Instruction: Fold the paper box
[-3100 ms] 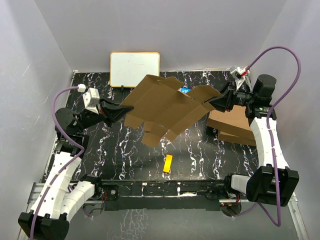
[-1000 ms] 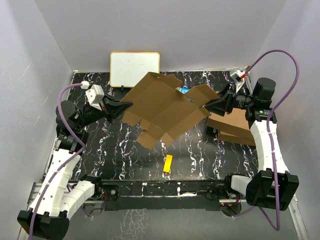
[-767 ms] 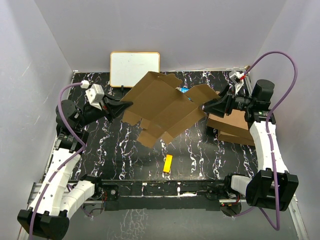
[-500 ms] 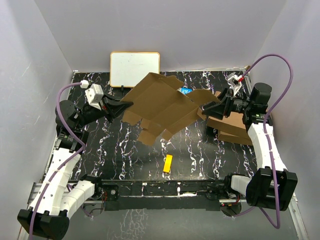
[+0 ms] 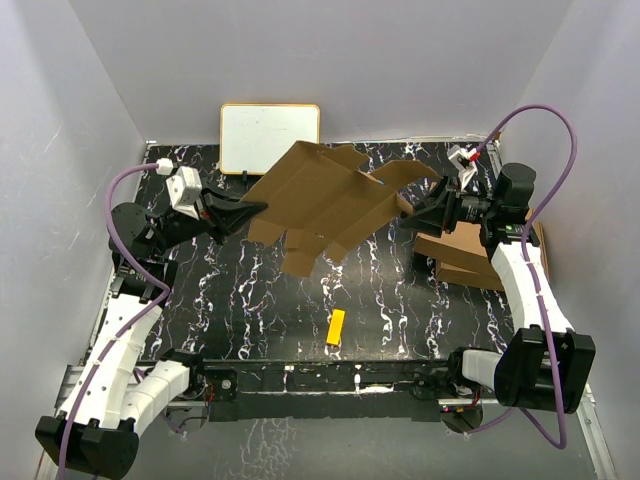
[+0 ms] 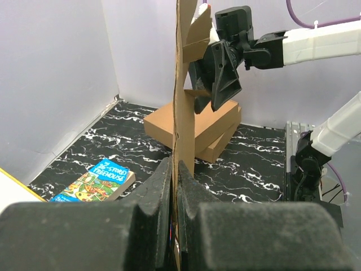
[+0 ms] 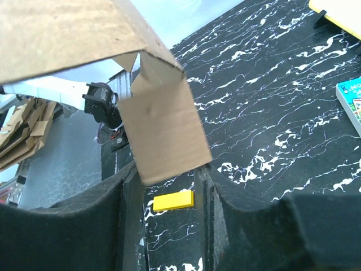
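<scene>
Left claw (image 5: 240, 212): shut tight on the left edge of the box (image 5: 320, 205).
Right claw (image 5: 420, 215): fingers apart. One flap of the box hangs between them. I cannot tell if they touch it.
Box: an open brown card, tilted, up in the air between the two claws, off the surface (image 5: 260, 300).
Stack (image 5: 470, 250): two brown boxes, one on the other, just under and behind the right claw.
Yellow block (image 5: 336, 327): flat on the surface, below the box, between the claws and the arm bases.
Book (image 6: 96, 180): flat on the surface, past the left claw's tips.
Whiteboard (image 5: 270, 138): by the back wall, beyond the left claw.
</scene>
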`<state>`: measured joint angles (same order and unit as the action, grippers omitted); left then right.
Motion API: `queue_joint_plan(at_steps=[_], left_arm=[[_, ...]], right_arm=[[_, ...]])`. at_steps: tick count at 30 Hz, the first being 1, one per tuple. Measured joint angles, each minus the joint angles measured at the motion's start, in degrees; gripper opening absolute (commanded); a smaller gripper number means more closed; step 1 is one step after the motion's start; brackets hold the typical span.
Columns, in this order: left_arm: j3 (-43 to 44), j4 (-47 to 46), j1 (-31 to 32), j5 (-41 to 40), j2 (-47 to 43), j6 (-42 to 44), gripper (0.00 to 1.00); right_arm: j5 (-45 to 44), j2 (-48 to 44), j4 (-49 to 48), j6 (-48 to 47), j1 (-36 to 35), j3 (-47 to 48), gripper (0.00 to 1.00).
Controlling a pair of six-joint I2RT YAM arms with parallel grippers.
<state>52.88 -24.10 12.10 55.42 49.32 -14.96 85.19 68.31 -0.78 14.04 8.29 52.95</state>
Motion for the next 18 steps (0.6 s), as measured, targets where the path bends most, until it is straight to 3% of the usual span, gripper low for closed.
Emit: queue_joint_plan(at_steps=[4,11,18], left_arm=[[0.0,-1.25,0.0,0.13,0.13,-0.72,0.0],[0.0,-0.42,0.0,-0.66,0.07,0.28,0.0],[0.0,3.3,0.0,-3.43,-1.01,2.69,0.0]], right_arm=[[0.74,0.0,-0.81,0.42,-0.11,0.0,0.43],[-0.63,-0.42,1.53,-3.69,-0.11,0.0,0.67],[-9.81,-3.45,13.73,-18.23,4.0,-0.09,0.67]])
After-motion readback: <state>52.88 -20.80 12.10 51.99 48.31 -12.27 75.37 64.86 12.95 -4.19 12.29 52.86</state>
